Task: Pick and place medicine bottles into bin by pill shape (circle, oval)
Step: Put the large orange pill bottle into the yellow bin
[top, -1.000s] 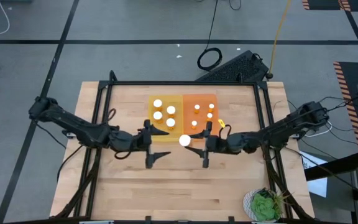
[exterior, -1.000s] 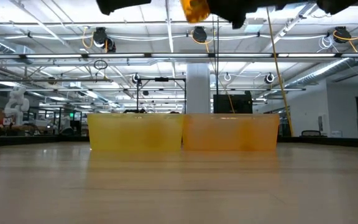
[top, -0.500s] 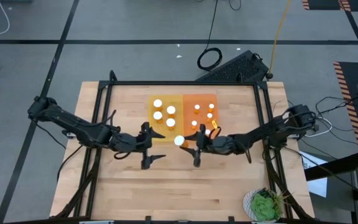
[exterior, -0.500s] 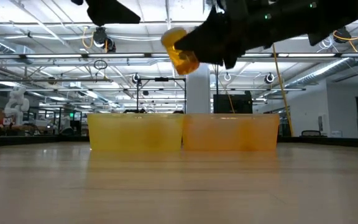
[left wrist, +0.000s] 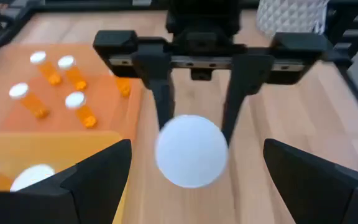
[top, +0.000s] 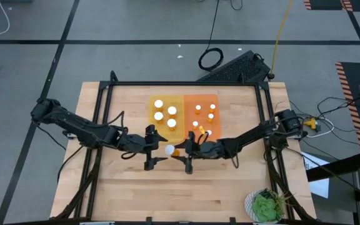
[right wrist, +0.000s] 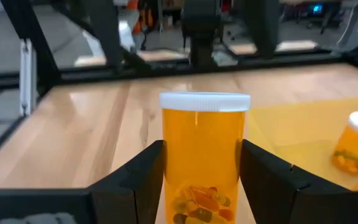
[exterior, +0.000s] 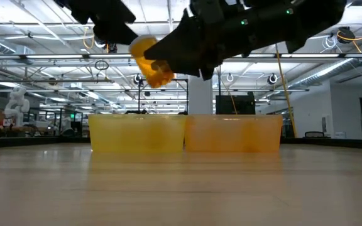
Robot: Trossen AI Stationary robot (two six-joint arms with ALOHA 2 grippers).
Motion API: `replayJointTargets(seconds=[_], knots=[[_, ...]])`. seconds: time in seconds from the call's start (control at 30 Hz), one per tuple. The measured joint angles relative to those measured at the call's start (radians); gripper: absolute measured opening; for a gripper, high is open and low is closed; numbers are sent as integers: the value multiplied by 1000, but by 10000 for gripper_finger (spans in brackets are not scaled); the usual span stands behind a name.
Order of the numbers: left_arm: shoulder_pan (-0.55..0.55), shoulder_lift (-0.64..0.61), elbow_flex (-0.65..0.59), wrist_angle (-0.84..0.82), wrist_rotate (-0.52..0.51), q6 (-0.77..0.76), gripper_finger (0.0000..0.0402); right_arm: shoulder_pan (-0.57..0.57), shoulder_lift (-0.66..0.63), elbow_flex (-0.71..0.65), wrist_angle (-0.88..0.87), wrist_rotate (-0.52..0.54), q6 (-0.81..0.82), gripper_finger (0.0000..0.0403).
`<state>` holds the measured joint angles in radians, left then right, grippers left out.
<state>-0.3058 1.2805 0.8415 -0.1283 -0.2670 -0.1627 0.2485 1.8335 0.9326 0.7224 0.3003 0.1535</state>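
A: On the left, the left gripper (top: 155, 155) hangs over bare wood just in front of the yellow bin (top: 166, 114), its fingers (left wrist: 98, 180) spread wide with nothing gripped between them. It faces the right gripper (top: 185, 154) head-on.

B: And the bottle (top: 170, 150)?

A: It sits pinched between the right gripper's fingers (right wrist: 131, 186), tipped on its side, white cap pointing toward the left gripper. It is held in the air between the two grippers, in front of the seam where the yellow bin meets the orange bin (top: 203, 112).

B: What could go wrong?

A: It looks like a handover. If the right fingers let go before the left ones close, the bottle probably drops onto the table (top: 230, 187) and rolls, being round. The two grippers are also near each other, so a small misalignment could knock the cap or clash the fingers.

B: Would it slip?

A: Likely enough: the body is smooth amber plastic, a plain cylinder, and the cap's edge looks finely ridged. The pills (right wrist: 197, 206) inside are loose and look elongated, though that is hard to be sure of.

B: And further right?

A: The yellow bin holds four large-capped bottles, the orange one several small-capped ones lying about. Both bins are translucent and shallow. A misjudged shape would put this bottle in the wrong one.
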Motion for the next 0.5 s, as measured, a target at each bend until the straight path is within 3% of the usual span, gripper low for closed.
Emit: replayJointTargets(seconds=[0.2,0.5], knots=[[5,10,0,-42,59,-1,369,0,28,58,-78,-5,-6,183],[19,22,0,-49,63,1,369,-1,27,66,-77,-19,-8,183]])
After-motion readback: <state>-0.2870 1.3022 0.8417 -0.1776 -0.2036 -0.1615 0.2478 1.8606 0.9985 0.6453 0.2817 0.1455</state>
